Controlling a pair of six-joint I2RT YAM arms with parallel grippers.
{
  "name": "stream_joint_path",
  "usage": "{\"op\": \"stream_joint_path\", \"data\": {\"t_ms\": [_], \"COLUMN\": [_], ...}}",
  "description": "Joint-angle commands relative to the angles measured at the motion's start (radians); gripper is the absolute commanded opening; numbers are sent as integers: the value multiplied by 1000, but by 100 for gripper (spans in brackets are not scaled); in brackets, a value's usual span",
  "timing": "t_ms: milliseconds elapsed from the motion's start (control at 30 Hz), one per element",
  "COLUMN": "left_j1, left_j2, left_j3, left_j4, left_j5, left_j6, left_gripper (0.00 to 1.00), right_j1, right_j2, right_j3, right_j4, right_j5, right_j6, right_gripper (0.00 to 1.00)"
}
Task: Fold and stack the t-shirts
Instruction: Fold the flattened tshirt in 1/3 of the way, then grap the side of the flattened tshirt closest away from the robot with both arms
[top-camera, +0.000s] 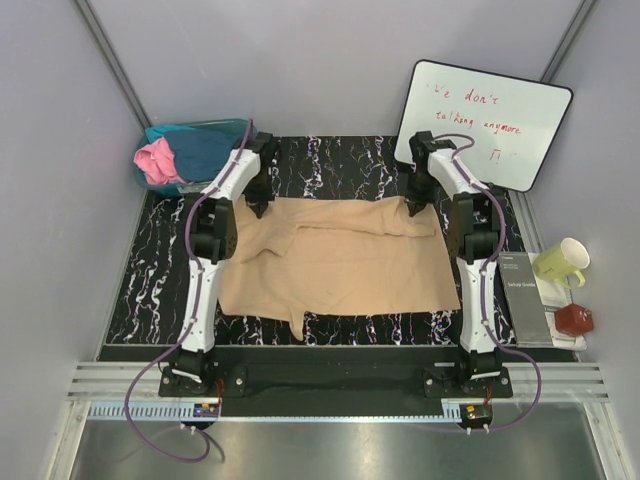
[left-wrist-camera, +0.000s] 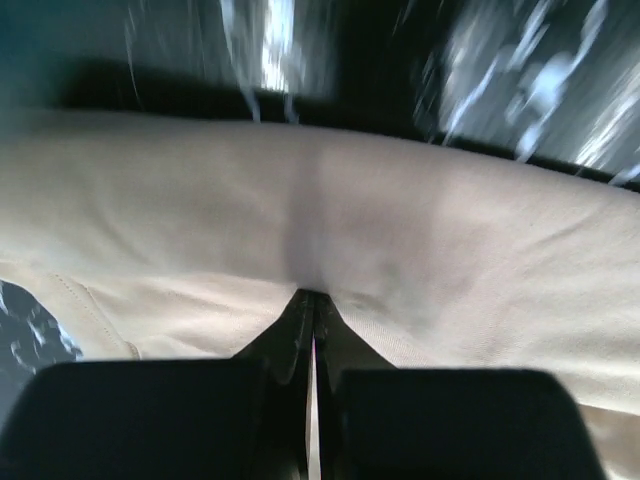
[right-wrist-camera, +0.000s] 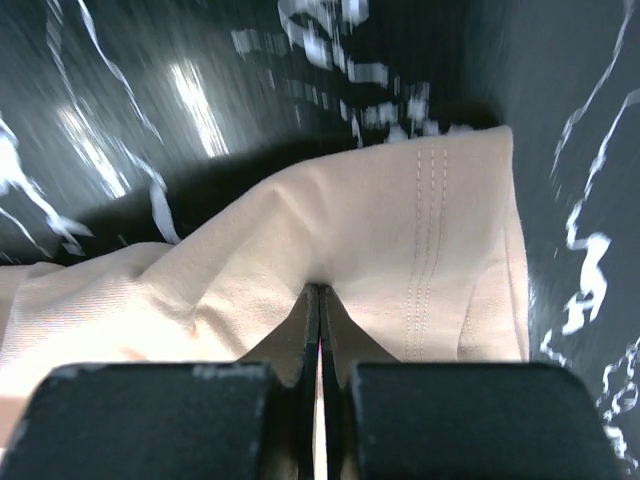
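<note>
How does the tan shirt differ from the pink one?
The tan shirt lies spread on the table; the pink shirt sits bunched in the tub. The tan shirt is pinched by the left end effector and right end effector; the pink shirt is untouched. Both are cloth.

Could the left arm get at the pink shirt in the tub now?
Probably not yet: the left gripper is shut on the far edge of the light tan cloth t-shirt. The pink cloth shirt lies close by in the see-through teal plastic tub, nothing between.
</note>
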Motion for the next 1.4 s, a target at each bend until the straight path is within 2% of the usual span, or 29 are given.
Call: {"op": "stream_joint_path", "data": {"t_ms": [0, 100, 167, 200, 267, 300, 367, 400, 467, 500, 567, 633, 733, 833, 867, 967, 1100, 1233, 1267, 1367], "left_j1": [7, 2, -4, -10, -15, -18, -22, -24, -24, -23, -19, -16, -13, -13, -13, -13, -19, -39, -50, -52], "left_j2": [62, -94, -271, -330, -488, -539, -689, -735, -873, -921, -1051, -1134, -1282, -1464, -1496, -1591, -1627, -1566, -1548, -1463], "left_j3": [138, 40, -116, -163, -279, -321, -456, -505, -655, -707, -859, -1007, -1193, -1359, -1394, -1513, -1622, -1648, -1643, -1623], "left_j4": [60, 120, 209, 229, 249, 250, 259, 259, 261, 261, 263, 263, 263, 261, 261, 259, 240, 238, 236, 233], "left_j5": [-18, 5, 17, 34, 45, 71, 88, 89, 79, 76, 89, 140, 230, 293, 312, 327, 307, 274, 245, 226], "left_j6": [-4, 10, 22, 24, 23, 19, 16, 10, -8, -19, -53, -100, -189, -282, -303, -358, -387, -389, -399, -431], "left_gripper": [0, 0, 0, 6, 21, 46, 69, 84, 93, 95, 92, 88, 87, 88, 89, 91, 91, 91, 91, 92], "right_j1": [-4, -4, -4, -4, -3, -4, -3, -4, -1, -3, -1, 8, 32, 106, 162, 227, 269, 270, 269, 267], "right_j2": [73, 12, -83, -118, -233, -275, -396, -436, -542, -572, -652, -715, -770, -786, -784, -767, -755, -772, -778, -801], "right_j3": [81, 69, 31, 15, -46, -95, -149, -211, -276, -337, -403, -503, -620, -681, -687, -701, -729, -773, -793, -831], "right_j4": [81, 80, 86, 87, 92, 92, 100, 112, 123, 133, 149, 178, 216, 238, 238, 239, 236, 221, 212, 199], "right_j5": [63, 64, 67, 66, 38, 30, -12, -32, -103, -127, -207, -273, -328, -327, -313, -261, -224, -152, -139, -96], "right_j6": [26, 18, 10, 7, 1, 4, 1, -2, 12, 16, 22, 35, 33, 12, 4, -8, 16, 33, 41, 59], "right_gripper": [0, 0, 0, 0, 3, 5, 10, 11, 16, 17, 16, 13, 7, 3, 3, 1, 0, 4, 11, 23]}}
